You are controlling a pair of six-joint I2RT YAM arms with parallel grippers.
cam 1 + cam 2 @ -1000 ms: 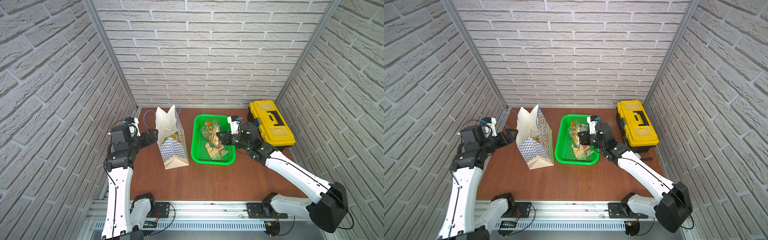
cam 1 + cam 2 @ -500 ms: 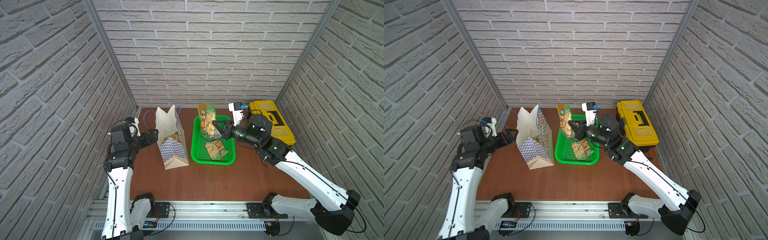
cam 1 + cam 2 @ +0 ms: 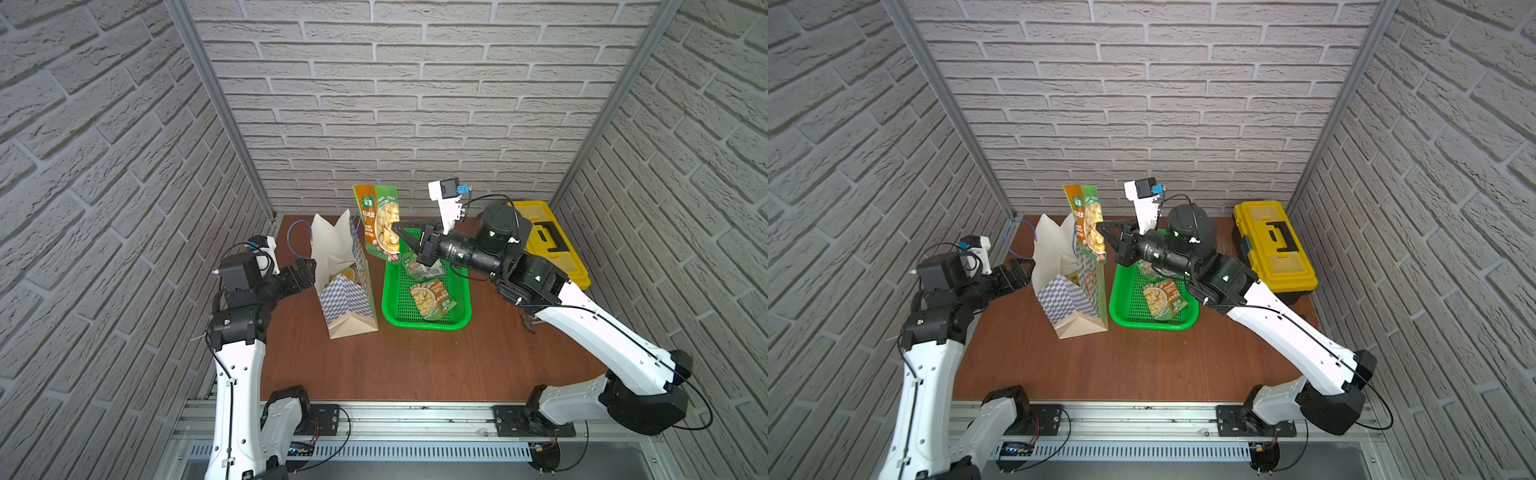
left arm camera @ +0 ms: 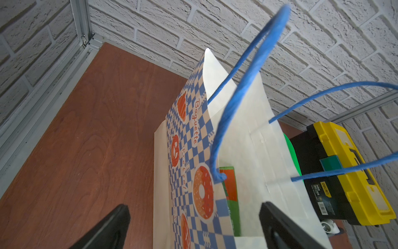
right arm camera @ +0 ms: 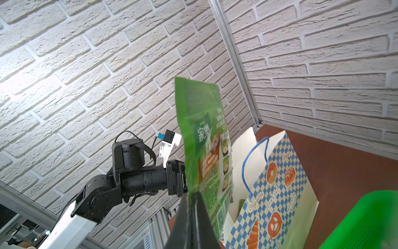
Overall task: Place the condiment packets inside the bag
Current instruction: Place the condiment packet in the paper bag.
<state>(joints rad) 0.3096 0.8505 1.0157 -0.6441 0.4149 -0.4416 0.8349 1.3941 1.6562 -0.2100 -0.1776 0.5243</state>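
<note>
I find one packet (image 3: pixel 380 224) held upright in the air beside the mouth of the bag (image 3: pixel 345 270). The right claw (image 3: pixel 395 228) is pressed together on its lower part, pinching it. Whether the packet hangs over the opening or just short of it, I cannot tell from the top views. In the right wrist view the closed fingers (image 5: pixel 190 215) cover the pinch point, and the packet screens the front of the left arm (image 5: pixel 129 179). The bag stands upright on the table (image 3: pixel 415 365) with its mouth open. A second packet (image 4: pixel 230 187) sits inside against the checked wall, only partly showing, and anything beneath it is hidden. The left claw (image 4: pixel 193 226) is spread wide at the bag's rim. Its fingers are cut off by the frame edge, and contact with the paper cannot be confirmed. Just beside the bag lies the basket (image 3: pixel 424 324), holding a flat packet (image 3: pixel 430 297) in plain sight and a crumpled packet (image 3: pixel 424 268) half hidden under the right arm. The toolbox (image 3: pixel 552 245) stands beyond the basket, partly screened by that arm.
</note>
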